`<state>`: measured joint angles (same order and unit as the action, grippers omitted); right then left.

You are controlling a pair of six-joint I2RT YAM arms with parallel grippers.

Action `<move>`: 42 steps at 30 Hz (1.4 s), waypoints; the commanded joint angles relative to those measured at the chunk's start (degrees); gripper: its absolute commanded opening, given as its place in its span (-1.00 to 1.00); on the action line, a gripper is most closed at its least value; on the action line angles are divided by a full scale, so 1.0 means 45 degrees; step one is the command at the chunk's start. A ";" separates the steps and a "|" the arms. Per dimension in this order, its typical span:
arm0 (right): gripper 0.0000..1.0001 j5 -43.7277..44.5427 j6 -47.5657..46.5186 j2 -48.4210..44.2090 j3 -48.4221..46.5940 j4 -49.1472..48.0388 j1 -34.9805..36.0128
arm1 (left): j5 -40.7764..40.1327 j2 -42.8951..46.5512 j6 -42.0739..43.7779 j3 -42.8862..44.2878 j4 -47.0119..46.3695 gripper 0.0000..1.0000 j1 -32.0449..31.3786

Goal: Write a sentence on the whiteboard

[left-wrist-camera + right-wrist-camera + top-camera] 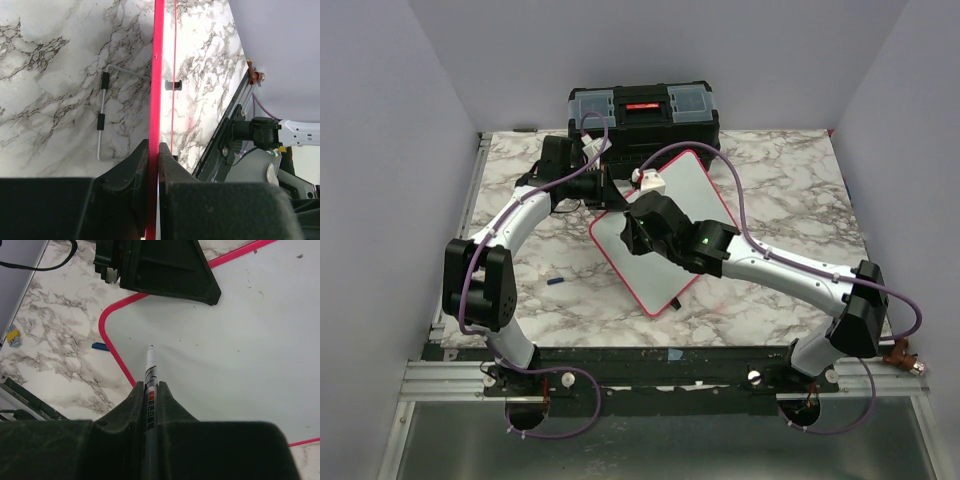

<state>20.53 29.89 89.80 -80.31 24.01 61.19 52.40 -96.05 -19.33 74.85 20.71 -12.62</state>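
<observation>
The whiteboard (695, 190) lies slanted on the marble table, white with a thin red rim. My left gripper (610, 190) is shut on that rim (157, 75) at the board's far left edge, seen edge-on between its jaws (153, 150). My right gripper (632, 232) hovers over the board's left part, shut on a white marker (151, 371). The marker's tip points down at the white surface (225, 350) near a rounded corner; I cannot tell whether it touches. The sentence is out of view, and the board surface that shows is blank.
The black toolbox (642, 112) stands behind the board at the table's far edge. A small blue cap (556, 281) lies on the marble left of the board (100, 346). A small white part of my right arm shows near the board's far corner. A bent metal rod (102, 120) lies beside the rim.
</observation>
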 commanded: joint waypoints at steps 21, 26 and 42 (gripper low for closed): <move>-0.99 0.1119 -0.0027 0.1062 -0.0641 -0.0141 0.0119 | -0.0593 0.0622 0.0448 0.0198 -0.0265 -1.00 -0.0105; -0.99 0.0875 0.0256 0.0869 -0.0068 -0.0121 0.0115 | -0.0589 0.0623 0.0448 0.0202 -0.0266 -1.00 -0.0125; -0.99 0.0224 0.1147 -0.0240 0.0988 0.0180 0.0114 | -0.0620 0.0602 0.0429 0.0222 -0.0211 -1.00 -0.0144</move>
<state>22.76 33.93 90.19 -76.29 22.70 61.45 51.88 -95.77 -18.59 74.85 21.06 -12.88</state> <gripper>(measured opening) 0.120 0.106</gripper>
